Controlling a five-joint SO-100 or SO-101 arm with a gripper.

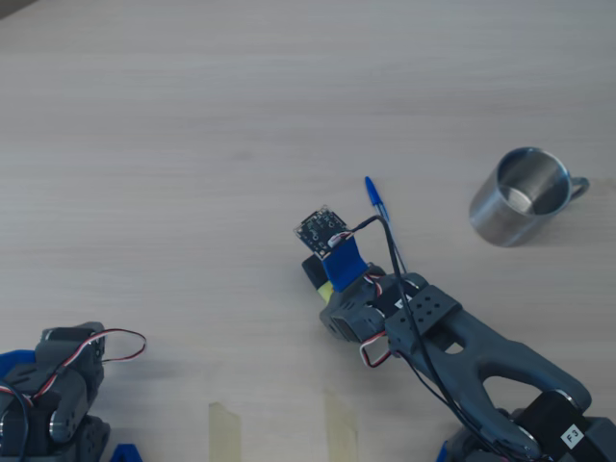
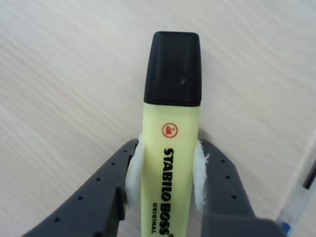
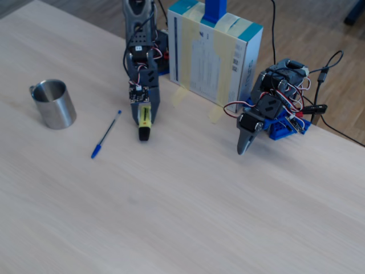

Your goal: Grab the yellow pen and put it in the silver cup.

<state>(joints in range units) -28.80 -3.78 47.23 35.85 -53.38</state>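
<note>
From above, the yellow pen (image 1: 319, 279) peeks out under the gripper (image 1: 325, 281), far from the silver cup (image 1: 520, 195); the wrist view shows soft white pads (image 2: 134, 170) squeezing its hard, light, smooth middle; the fixed view shows it low on the table (image 3: 182, 200).

Wrist view: your yellow pen (image 2: 171, 148) is cut off at 6 o'clock | blue pen (image 2: 296, 207) at 4 o'clock is blurred, mostly off-frame | overhead view: the arm covers most of your yellow pen (image 1: 325, 290) | second arm (image 1: 48, 399) cropped at 8 o'clock.
</note>
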